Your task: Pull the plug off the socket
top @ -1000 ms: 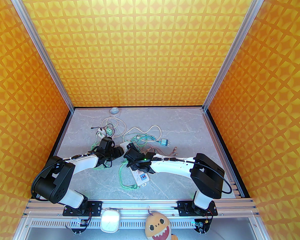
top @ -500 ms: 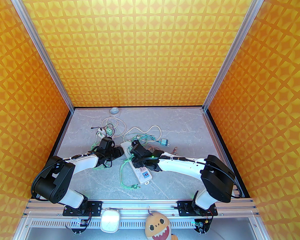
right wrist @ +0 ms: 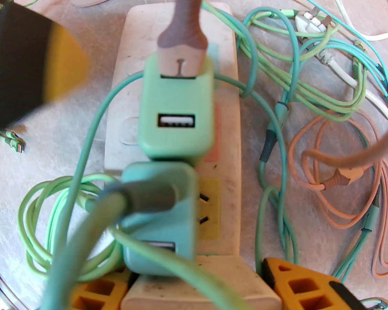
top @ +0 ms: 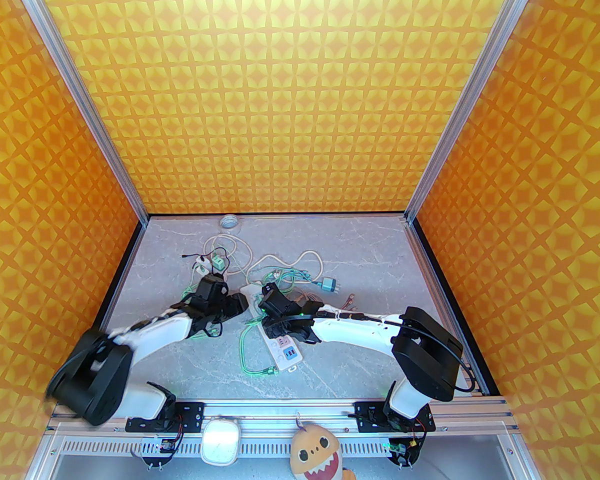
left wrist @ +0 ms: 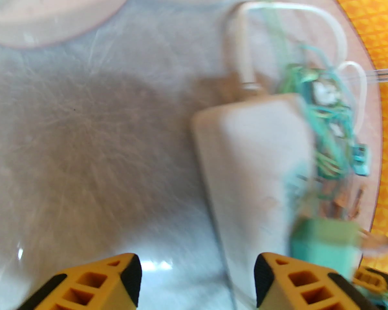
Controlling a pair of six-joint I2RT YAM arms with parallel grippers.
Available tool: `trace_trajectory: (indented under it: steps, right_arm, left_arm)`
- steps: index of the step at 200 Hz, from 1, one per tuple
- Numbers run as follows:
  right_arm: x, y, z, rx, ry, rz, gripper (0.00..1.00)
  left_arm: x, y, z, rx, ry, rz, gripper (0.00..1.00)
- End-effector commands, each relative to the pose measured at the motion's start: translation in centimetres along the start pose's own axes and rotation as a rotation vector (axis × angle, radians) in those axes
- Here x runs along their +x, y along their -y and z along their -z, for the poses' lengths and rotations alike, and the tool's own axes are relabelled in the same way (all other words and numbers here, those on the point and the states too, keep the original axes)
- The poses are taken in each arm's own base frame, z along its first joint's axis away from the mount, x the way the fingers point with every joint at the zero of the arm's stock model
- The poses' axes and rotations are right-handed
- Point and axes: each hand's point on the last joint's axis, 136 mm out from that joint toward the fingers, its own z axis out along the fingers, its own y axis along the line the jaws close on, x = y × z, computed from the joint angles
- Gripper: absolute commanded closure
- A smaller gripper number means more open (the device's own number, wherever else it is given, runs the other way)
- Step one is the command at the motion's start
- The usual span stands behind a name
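Observation:
A white power strip (top: 283, 354) (right wrist: 177, 21) lies mid-table with two USB charger plugs pushed into it: a light green plug (right wrist: 176, 115) and a teal plug (right wrist: 158, 211). My right gripper (right wrist: 197, 286) straddles the strip's middle, its yellow fingers (right wrist: 297, 283) pressed against both sides. My left gripper (top: 240, 304) (left wrist: 197, 279) stands open just left of the strip's far end (left wrist: 255, 160). In the blurred left wrist view a green plug (left wrist: 323, 244) sits beside its right finger, with nothing between the fingers.
Green cables (top: 252, 358) and orange cables (right wrist: 339, 173) tangle around the strip. A small white adapter with a green plug (top: 215, 263) lies at the back left and a blue-grey plug (top: 330, 284) to the right. A pale round socket block (left wrist: 51, 11) lies nearby.
The right arm swung to the right and came partly back, and the strip shifted with it. The left arm's elbow has dropped lower and to the left, and its gripper stayed about where it was.

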Motion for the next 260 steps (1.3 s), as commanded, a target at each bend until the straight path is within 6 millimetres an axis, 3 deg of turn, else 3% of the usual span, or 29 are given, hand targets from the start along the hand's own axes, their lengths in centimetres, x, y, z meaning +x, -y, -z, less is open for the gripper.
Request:
trace_trajectory:
  steps: [1,24,55,71,120,129,134,153,198,260]
  right_arm:
    - [-2.0,-0.4,0.3,-0.002,0.070,-0.039,0.49]
    - [-2.2,-0.5,0.3,-0.006,0.079,-0.045,0.49]
    - [-2.5,-0.8,0.3,-0.017,0.084,-0.053,0.49]
    - [-2.7,-0.9,0.4,-0.018,0.087,-0.054,0.49]
    - [-2.5,-0.8,0.4,-0.015,0.082,-0.057,0.49]
    - [-2.5,-0.7,0.4,-0.014,0.083,-0.056,0.49]
    - [-2.5,-0.7,0.4,-0.012,0.083,-0.057,0.49]
    - [-2.5,-0.6,0.5,-0.011,0.084,-0.060,0.49]
    - [-2.3,-0.7,0.5,-0.016,0.080,-0.058,0.49]
    - [-2.4,-1.0,0.3,-0.027,0.078,-0.055,0.49]
  left_arm:
    - [0.1,0.2,2.7,0.013,0.046,-0.009,0.36]
    - [1.2,1.1,4.8,0.099,0.087,0.023,0.37]
    - [4.2,2.2,5.3,0.225,0.086,0.080,0.43]
    - [5.7,2.6,4.9,0.265,0.074,0.099,0.53]
    - [8.5,4.2,2.9,0.306,0.029,0.107,0.56]
    - [8.8,4.4,2.3,0.305,0.020,0.107,0.71]
    - [9.1,4.2,1.8,0.294,0.010,0.109,0.74]
    - [9.5,4.2,0.5,0.268,-0.010,0.109,0.68]
    - [10.0,3.8,-1.3,0.236,-0.027,0.108,0.67]
    - [10.0,4.2,-2.0,0.237,-0.032,0.099,0.63]
